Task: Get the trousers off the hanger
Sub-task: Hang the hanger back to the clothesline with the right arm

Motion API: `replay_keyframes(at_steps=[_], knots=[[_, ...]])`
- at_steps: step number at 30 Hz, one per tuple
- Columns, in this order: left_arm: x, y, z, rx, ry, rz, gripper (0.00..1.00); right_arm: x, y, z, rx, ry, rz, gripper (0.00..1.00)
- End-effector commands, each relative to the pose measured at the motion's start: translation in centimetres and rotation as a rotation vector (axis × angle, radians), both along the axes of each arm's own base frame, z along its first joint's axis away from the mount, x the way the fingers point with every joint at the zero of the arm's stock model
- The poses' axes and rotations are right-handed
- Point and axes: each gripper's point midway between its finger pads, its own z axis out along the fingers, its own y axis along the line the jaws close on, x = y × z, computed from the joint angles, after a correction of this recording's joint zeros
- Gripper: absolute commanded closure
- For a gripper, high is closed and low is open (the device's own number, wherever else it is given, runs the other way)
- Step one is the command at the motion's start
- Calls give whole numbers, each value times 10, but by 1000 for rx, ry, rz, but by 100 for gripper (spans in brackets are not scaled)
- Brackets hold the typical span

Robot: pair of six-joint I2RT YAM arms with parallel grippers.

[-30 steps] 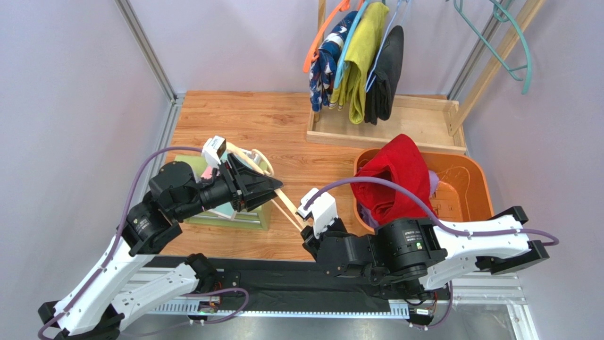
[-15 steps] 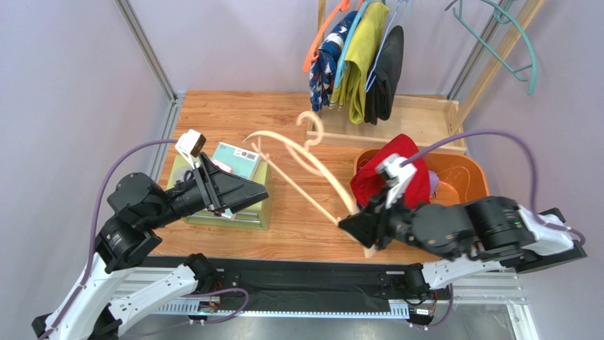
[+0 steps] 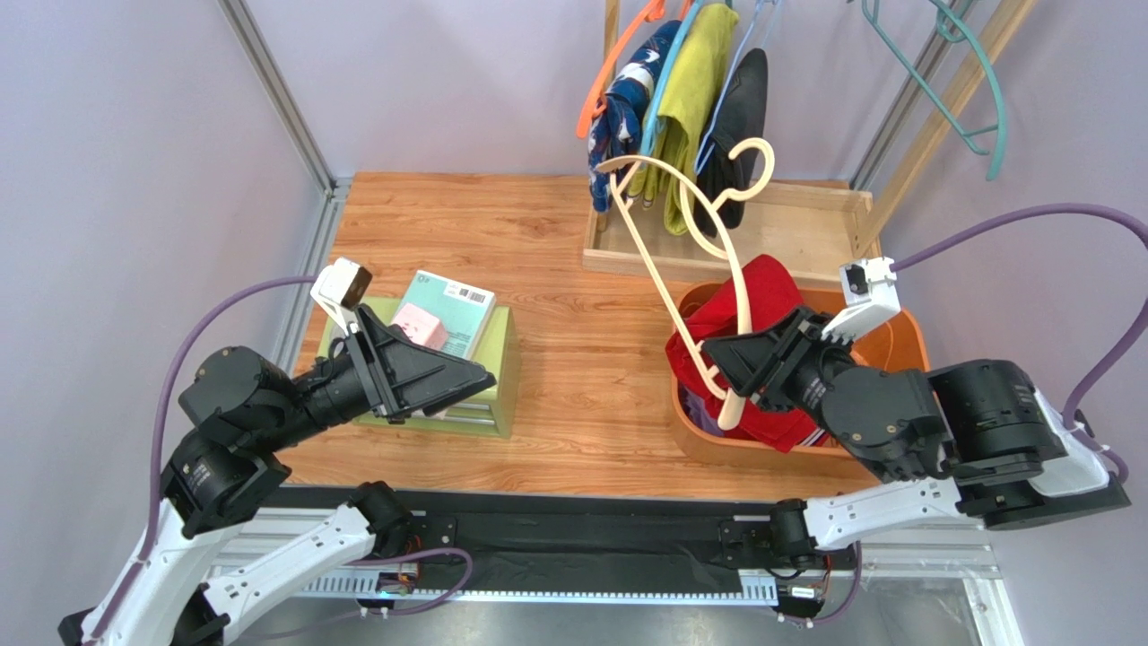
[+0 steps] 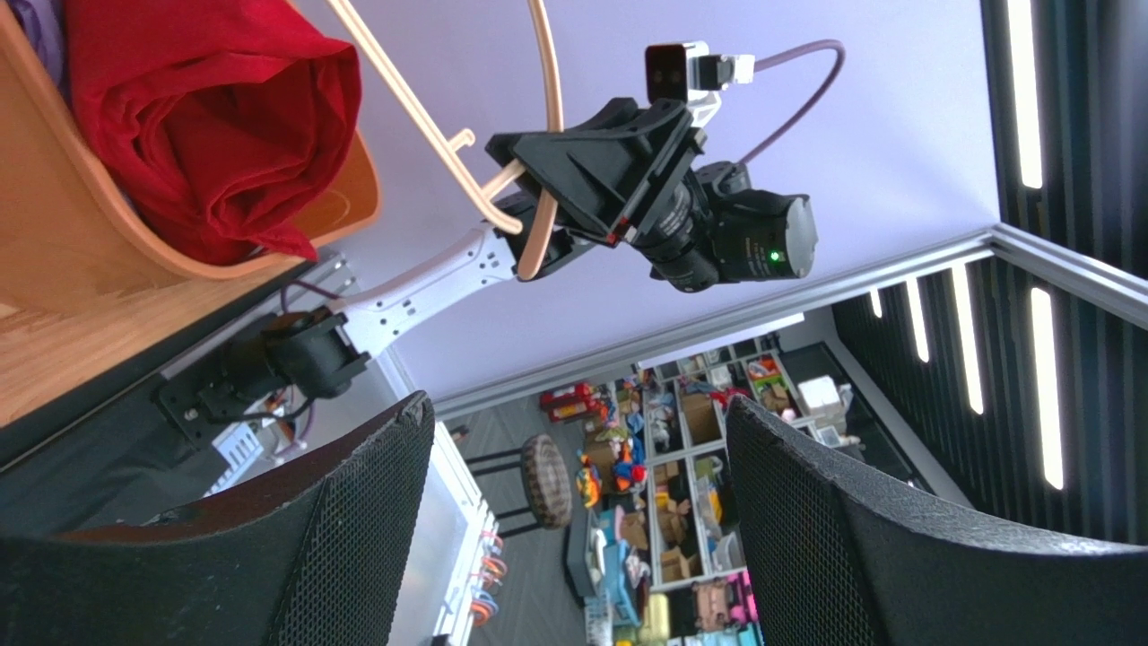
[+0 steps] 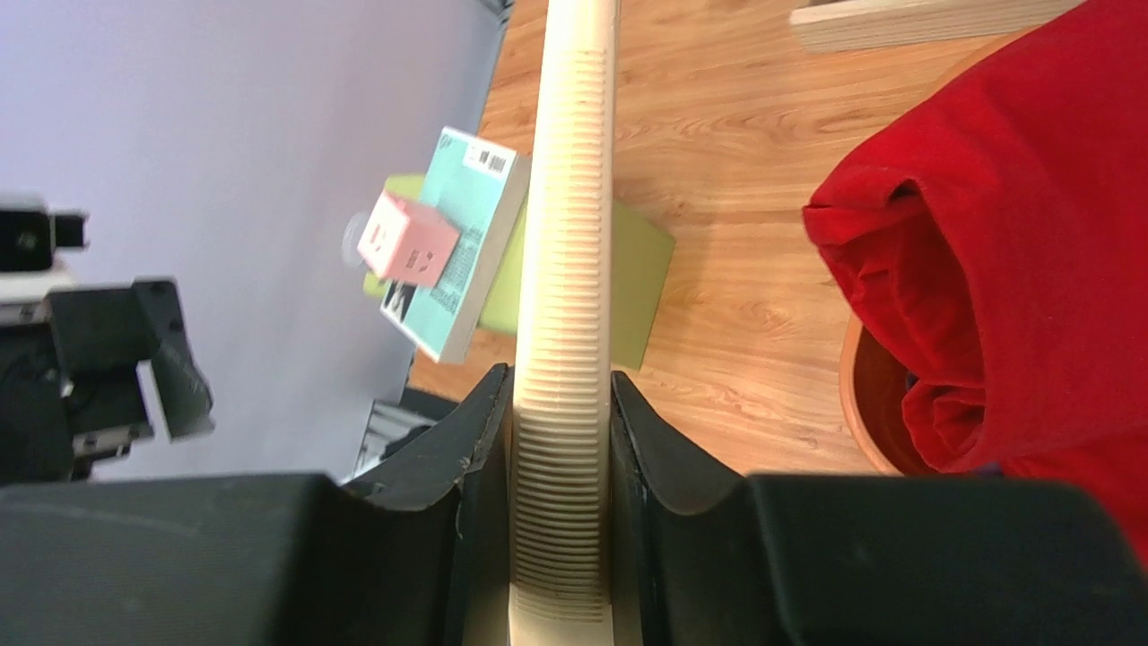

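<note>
My right gripper (image 3: 721, 370) is shut on the ribbed bar of a bare cream hanger (image 3: 656, 276), held above the orange basket (image 3: 896, 323). The hanger's hook reaches up toward the rack. In the right wrist view both jaws press on the hanger (image 5: 573, 202). Red trousers (image 3: 768, 303) lie heaped in the basket over a bit of lilac cloth (image 3: 825, 347). Navy patterned (image 3: 623, 121), yellow-green (image 3: 694, 94) and black trousers (image 3: 741, 135) hang on hangers at the back. My left gripper (image 3: 474, 377) stands open and empty over the green box (image 3: 496, 353).
A teal book (image 3: 452, 303) and a pink cube (image 3: 418, 323) rest on the green box. The rack's wooden base tray (image 3: 795, 236) sits behind the basket. An empty teal hanger (image 3: 977, 94) hangs at the back right. Metal frame posts edge the table.
My left gripper opened, let go of the cream hanger and drew back left. The right arm swung the hanger from beside the green box to above the basket.
</note>
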Motion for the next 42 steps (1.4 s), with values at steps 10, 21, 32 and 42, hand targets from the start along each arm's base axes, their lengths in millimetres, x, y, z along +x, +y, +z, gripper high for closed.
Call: replay_keyframes(at_steps=[10,21,32,42], knots=[[0,2,-18,26,28,7,17,8,-6,-31,-298,-195,123,100],[-2,2,-24,33,47,0,17,-4,111,49,-236,-461,352,100],[-12,24,-18,16,30,58,18,106,76,160,-178,-613,-80,100],[-13,33,-28,21,49,96,18,108,-37,170,-363,-682,-305,100]])
